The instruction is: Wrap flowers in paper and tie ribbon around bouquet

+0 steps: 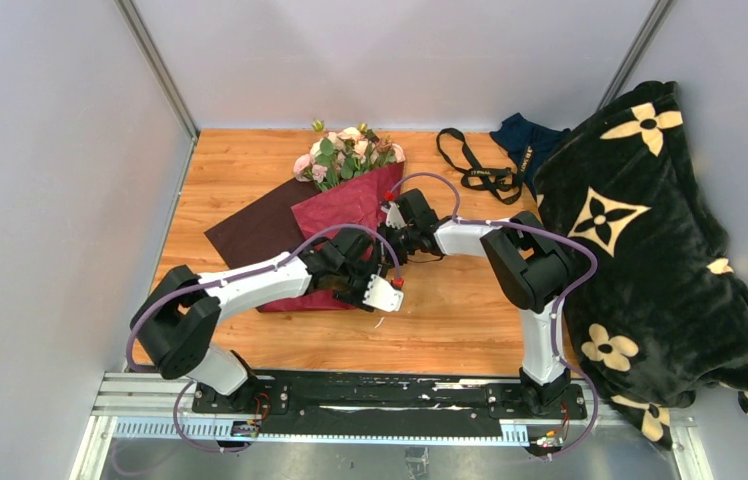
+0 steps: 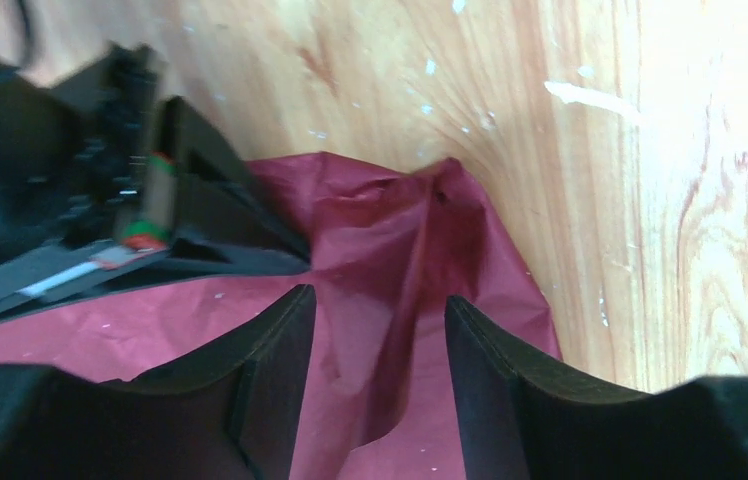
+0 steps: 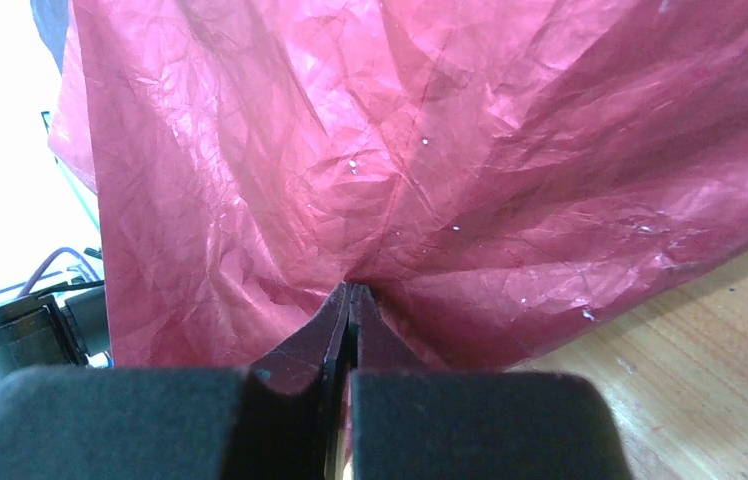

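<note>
Two pincers work the wrap: my right pincer (image 3: 350, 300) clamps tight on a fold of burgundy paper (image 3: 430, 150), my left pincer (image 2: 380, 340) stands half-wide astride another crease. Roses (image 1: 347, 152) lie partly wrapped at upper centre; black ribbon (image 1: 478, 165) lies upper right, not yet tied

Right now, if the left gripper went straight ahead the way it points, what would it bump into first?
Probably the paper: a raised fold of it sits right ahead, between the left gripper's open fingers. Beyond lies the wooden table; depth is hard to judge.
</note>
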You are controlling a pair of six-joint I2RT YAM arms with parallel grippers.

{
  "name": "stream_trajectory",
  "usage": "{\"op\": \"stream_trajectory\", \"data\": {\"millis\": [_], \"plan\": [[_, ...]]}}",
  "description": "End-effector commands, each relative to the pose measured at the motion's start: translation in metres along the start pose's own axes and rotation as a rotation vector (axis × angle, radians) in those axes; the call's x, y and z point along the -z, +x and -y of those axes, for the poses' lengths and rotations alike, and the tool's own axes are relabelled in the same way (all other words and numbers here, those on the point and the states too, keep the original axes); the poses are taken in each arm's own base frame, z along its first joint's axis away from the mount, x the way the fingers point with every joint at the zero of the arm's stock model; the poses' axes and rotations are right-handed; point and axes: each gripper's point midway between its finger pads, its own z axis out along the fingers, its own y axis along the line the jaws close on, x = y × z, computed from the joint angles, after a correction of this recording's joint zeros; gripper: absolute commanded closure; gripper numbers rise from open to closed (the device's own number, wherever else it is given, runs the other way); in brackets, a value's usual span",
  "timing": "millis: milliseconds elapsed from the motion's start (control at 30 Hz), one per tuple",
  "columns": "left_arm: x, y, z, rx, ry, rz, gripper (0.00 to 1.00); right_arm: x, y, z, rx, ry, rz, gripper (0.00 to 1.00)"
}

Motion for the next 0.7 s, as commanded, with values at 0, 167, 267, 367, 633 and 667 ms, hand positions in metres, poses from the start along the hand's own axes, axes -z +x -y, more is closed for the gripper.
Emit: {"op": "stream_trajectory", "data": {"millis": [0,167,267,367,633,667], "plan": [[-0.01,0.017,0.013,-0.047,0.039,-0.063,0.44,0.009,-0.011,-0.006,-0.012,-0.018,0.016,1.0],[-0.014,0.018,0.014,-0.03,0.041,-0.062,0.41,0.009,-0.011,-0.006,-0.016,-0.02,0.011,1.0],[-0.017,0.018,0.007,0.01,0.002,-0.063,0.65,0.011,-0.011,-0.007,-0.014,-0.023,0.013,1.0],[-0.018,0.019,0.012,0.0,0.004,-0.055,0.98,0.022,-0.017,-0.011,0.005,-0.022,0.04,1.0],[-0.019,0.034,0.032,-0.057,0.014,-0.084,1.0,0.097,-0.051,0.018,-0.021,0.132,0.198,0.55],[-0.019,0.034,0.032,-0.056,0.011,-0.079,1.0,0.099,-0.051,0.027,-0.057,0.128,0.203,0.5]]}}
